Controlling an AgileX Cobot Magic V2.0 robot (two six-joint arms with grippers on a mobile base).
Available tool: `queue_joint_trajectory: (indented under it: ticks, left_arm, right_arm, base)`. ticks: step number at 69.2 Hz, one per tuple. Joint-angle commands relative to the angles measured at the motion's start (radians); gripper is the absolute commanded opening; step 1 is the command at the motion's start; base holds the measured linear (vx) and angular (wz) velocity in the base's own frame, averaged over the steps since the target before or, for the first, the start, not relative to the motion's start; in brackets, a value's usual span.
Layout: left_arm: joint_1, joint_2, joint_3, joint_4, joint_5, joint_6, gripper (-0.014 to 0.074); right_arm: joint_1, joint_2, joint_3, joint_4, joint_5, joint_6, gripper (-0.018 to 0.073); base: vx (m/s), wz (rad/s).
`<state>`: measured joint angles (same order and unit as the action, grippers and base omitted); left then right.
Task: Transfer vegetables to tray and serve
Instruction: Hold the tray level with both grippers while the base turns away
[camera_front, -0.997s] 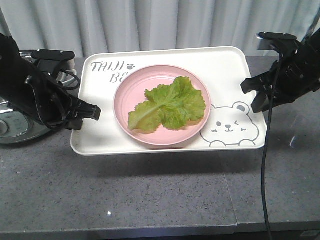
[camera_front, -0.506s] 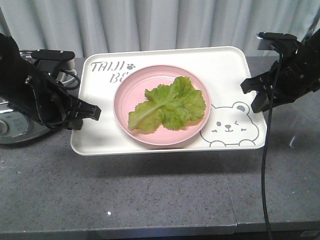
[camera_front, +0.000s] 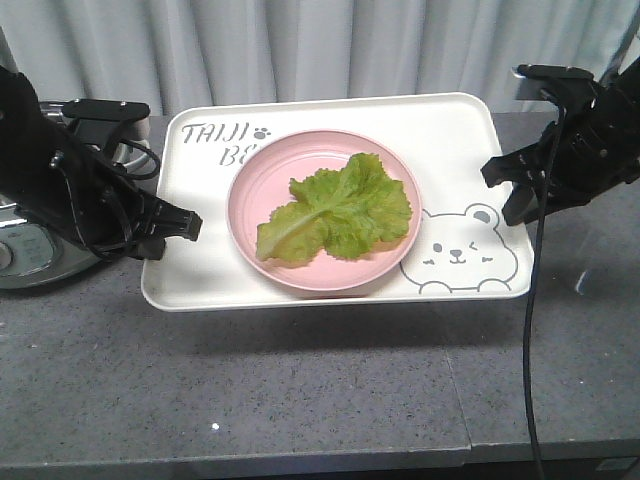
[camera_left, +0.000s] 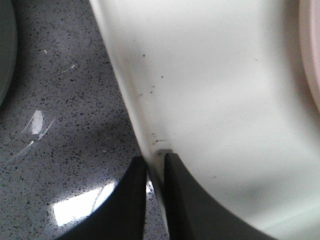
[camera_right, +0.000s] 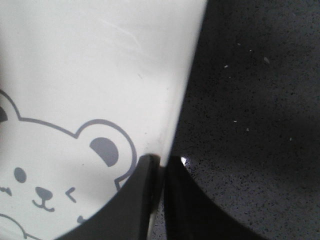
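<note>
Transfer done: vegetables (camera_front: 335, 215) on pink plate (camera_front: 245, 200) on tray (camera_front: 200, 270), between left fingers (camera_left: 125, 210) and right fingers (camera_right: 132, 205), both clamped on its rims (apparently clear of bench (camera_front: 300, 390)); serving remains.

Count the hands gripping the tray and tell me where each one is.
2. The left hand clamps the tray's left edge; the right hand clamps its right edge beside the bear drawing.
</note>
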<state>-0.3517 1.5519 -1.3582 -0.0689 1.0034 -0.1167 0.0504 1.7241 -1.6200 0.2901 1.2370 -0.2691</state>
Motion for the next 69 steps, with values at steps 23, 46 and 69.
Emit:
queue_joint_trajectory:
  ticks: [23, 46, 69]
  left_arm:
    - [-0.023, -0.043, -0.033, -0.113, -0.088, 0.026, -0.0006]
    - [-0.023, -0.043, -0.033, -0.113, -0.088, 0.026, -0.0006]
    - [-0.023, -0.043, -0.033, -0.113, -0.088, 0.026, -0.0006]
  right_arm:
    - [0.017, -0.055, -0.029, 0.145, 0.046, -0.043, -0.0006]
    - [0.017, -0.055, -0.029, 0.145, 0.046, -0.043, -0.0006]
    - [0.017, -0.055, -0.029, 0.145, 0.046, -0.043, -0.0006]
  base:
    - [-0.01, -0.05]
    - [-0.01, -0.1]
    - [0.0, -0.16]
